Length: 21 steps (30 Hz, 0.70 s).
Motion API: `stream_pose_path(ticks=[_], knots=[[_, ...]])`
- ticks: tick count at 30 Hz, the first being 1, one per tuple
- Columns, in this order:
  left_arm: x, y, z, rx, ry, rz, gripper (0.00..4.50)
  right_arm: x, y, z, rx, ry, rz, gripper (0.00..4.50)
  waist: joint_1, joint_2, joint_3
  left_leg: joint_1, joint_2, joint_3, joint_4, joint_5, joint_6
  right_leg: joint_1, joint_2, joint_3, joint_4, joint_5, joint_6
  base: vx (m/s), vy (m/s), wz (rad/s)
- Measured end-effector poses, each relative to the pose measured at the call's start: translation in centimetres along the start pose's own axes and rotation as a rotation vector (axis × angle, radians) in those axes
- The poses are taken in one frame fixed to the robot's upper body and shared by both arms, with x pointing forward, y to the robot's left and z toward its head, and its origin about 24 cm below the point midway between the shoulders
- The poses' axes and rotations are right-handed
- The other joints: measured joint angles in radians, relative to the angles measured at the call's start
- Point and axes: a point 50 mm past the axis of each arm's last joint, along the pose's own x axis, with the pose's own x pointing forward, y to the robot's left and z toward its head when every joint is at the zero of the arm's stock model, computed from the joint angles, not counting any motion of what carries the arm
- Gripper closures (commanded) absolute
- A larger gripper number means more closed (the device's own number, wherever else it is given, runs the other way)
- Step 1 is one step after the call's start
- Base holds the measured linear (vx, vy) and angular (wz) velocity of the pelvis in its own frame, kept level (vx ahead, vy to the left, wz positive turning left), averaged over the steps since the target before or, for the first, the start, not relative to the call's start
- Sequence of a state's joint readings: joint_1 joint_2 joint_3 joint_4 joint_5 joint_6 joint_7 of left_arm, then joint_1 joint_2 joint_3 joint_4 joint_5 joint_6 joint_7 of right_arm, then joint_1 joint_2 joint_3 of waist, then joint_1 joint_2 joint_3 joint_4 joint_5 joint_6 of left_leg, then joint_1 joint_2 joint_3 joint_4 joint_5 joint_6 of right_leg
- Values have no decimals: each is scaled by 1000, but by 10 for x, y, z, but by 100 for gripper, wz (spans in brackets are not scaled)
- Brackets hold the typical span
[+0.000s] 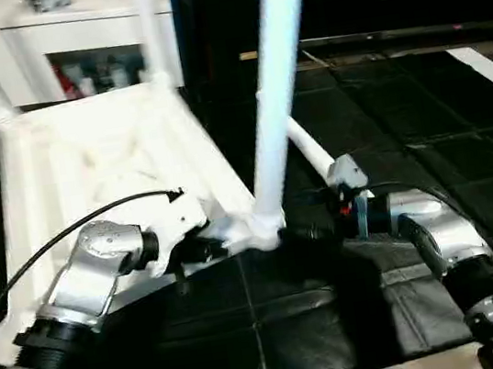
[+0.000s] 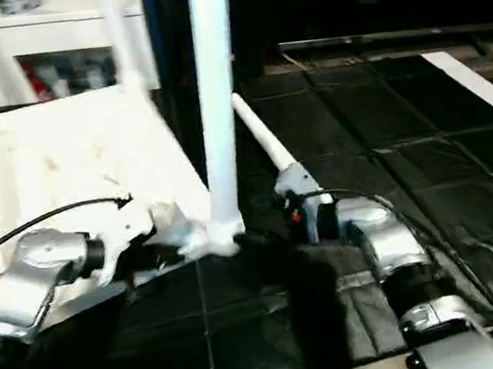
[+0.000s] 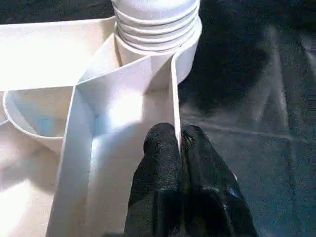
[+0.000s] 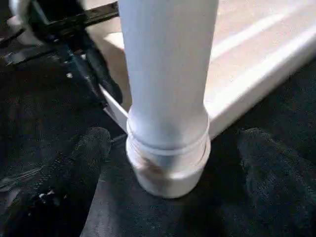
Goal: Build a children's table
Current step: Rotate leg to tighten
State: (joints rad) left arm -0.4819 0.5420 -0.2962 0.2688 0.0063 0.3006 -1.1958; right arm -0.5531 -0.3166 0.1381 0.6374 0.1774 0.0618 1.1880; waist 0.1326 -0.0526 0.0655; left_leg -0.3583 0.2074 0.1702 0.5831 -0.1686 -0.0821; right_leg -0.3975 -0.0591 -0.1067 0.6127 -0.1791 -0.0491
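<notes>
On the black floor mat (image 1: 341,319), the children's table (image 1: 84,153) is lying upside down, ribbed underside up, with one leg (image 1: 275,97) standing in the near corner socket (image 4: 168,168) and another leg (image 1: 311,152) lying on the mat behind it. The left gripper (image 3: 178,143) is reaching in at a downward slant from the left, its fingers pinching the table's thin edge wall beside that socket. The right gripper (image 4: 173,148) is reaching in from the right, its fingers (image 4: 74,163) standing wide apart on either side of the leg's base, not touching it.
</notes>
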Motion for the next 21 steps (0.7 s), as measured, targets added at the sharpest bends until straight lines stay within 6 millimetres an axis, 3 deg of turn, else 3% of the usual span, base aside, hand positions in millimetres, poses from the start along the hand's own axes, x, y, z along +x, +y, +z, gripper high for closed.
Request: stream_pose_path(ticks=[3, 12, 21], knots=[[0, -2, 0, 42, 2, -65, 450, 2, 2, 3, -46, 36, 60, 7, 12, 0, 0, 0, 0, 0, 1, 0, 0, 1, 0, 1, 0, 0, 0, 0, 0, 0], [3, -4, 3, 119, 13, -171, 450, 9, 6, 6, -122, 75, 189, 7, 15, 0, 0, 0, 0, 1, 2, 0, 0, 3, 0, 3, 1, -1, 1, 0, 0, 0], [4, -3, 4, 163, 21, -214, 450, 10, 11, -2, -117, 119, 272, 94, 14, 0, 0, 0, 0, 1, 3, 0, 0, 3, 0, 3, 2, -1, 2, 0, 0, 0]])
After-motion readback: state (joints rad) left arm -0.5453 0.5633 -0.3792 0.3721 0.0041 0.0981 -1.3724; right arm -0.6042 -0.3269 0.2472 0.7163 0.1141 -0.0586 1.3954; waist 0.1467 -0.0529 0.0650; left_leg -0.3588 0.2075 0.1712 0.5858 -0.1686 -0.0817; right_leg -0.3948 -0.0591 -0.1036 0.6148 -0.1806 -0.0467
